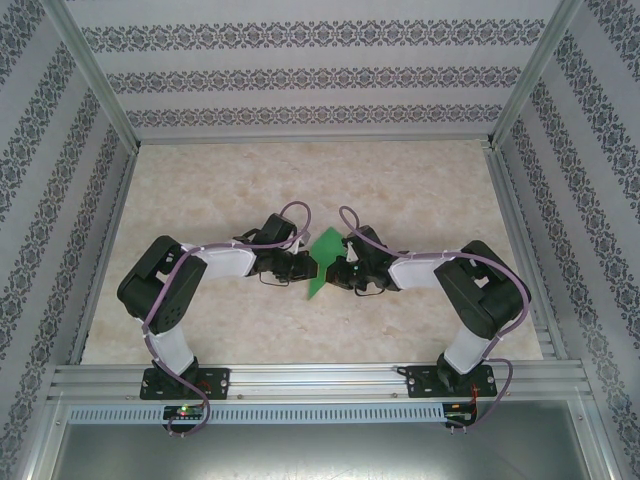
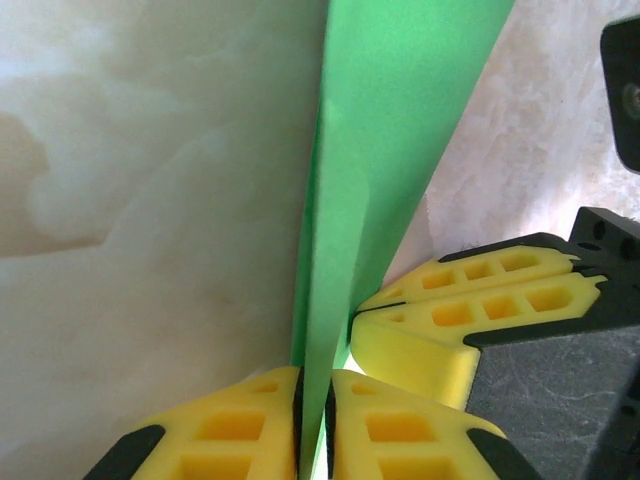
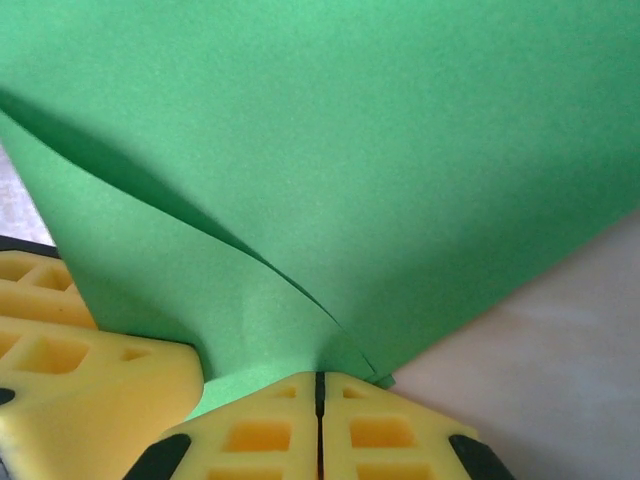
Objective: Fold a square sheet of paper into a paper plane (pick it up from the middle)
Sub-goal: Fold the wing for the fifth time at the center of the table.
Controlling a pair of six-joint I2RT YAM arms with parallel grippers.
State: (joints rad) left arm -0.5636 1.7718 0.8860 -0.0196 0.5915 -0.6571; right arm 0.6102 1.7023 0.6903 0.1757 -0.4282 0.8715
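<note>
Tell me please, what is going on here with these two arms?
The two arms are folding a green paper into a plane, and they meet over the middle of the table. The left gripper is slightly open around the paper's edge, and the right gripper is shut on it close beside. The paper is already folded into layers, with a point at its far end. How near it is to a finished plane I cannot tell.

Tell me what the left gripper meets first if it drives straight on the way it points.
The left gripper is slightly open around the green paper, which it would push along. The first thing ahead is probably the right gripper, close beside its line, though depth is unclear.
</note>
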